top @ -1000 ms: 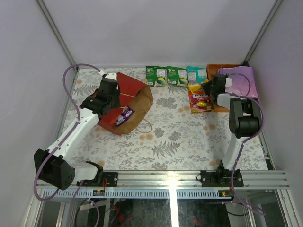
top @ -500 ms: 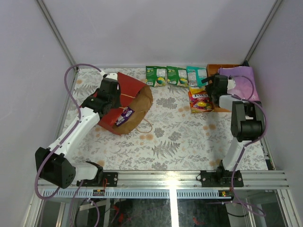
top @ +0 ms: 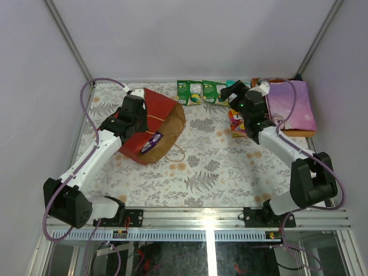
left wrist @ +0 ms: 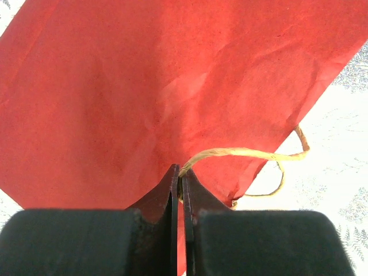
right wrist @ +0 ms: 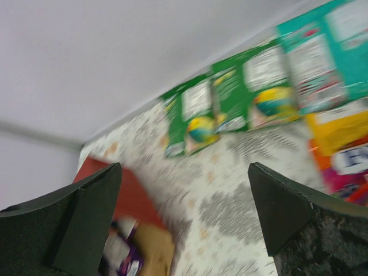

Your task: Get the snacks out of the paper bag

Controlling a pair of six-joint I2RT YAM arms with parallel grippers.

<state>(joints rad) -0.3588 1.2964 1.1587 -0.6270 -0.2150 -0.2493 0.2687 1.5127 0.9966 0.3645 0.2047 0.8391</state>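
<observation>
- Left wrist view: the left gripper [left wrist: 179, 172] has its jaws pressed together. They pinch the bag [left wrist: 172, 86] by its twine handle [left wrist: 247, 153], which comes out from between the tips.
- Just past those tips, the bag's red side fills almost the whole view. The handle loops away to the right of the jaws, over the table [left wrist: 345, 172].
- Right wrist view, blurred: the right gripper [right wrist: 185, 171] has its jaws wide apart with nothing between them, above the patterned table.
- Close beside the left finger [right wrist: 86, 213] is the bag's mouth, brown inside, with a purple packet [right wrist: 123, 256] lying in it.
- Close beside the right finger is a yellow-red packet [right wrist: 345, 155], flat on the table.
- Farther ahead of the open jaws, the green packets [right wrist: 192, 118] lie side by side, with a teal packet [right wrist: 322, 52] next in the row, all along the back wall.
- Top external view: the bag lies on its side, its mouth turned toward the right gripper and well apart from it. The left gripper is on the bag's upper side.
- Off to the right of the right gripper, behind its jaws, a purple book [top: 293, 106] rests on a tray [top: 287, 134].
</observation>
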